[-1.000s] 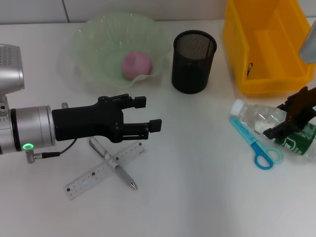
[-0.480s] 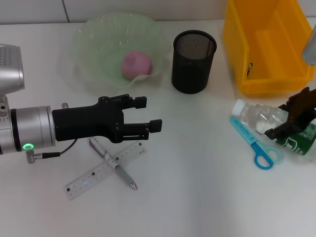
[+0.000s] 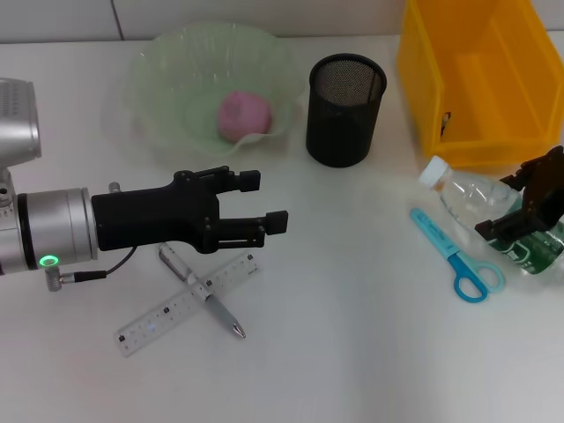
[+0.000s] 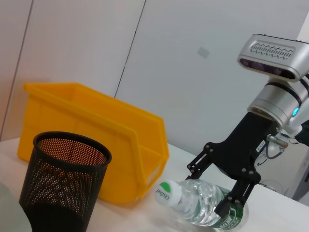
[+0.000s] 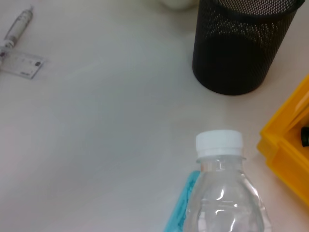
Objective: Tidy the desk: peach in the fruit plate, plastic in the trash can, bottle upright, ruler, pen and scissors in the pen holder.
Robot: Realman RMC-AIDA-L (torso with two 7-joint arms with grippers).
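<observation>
1. Bottle: clear plastic with a white cap and a green label, clamped between the fingers of the right claw, which is closed around its label end; the cap end tilts up off the bench.
2. Right claw comes in from the robot's right, with its arm cut off at the edge of the head view.
3. Scissors with blue handles lie just beside the bottle, on the robot's left of that claw.
4. Beyond it stand the yellow bin and the black mesh pen holder.
5. Left claw hovers with its fingers spread and nothing in them, above the crossed ruler and pen.
6. Past it, the peach sits in the green fruit plate.
</observation>
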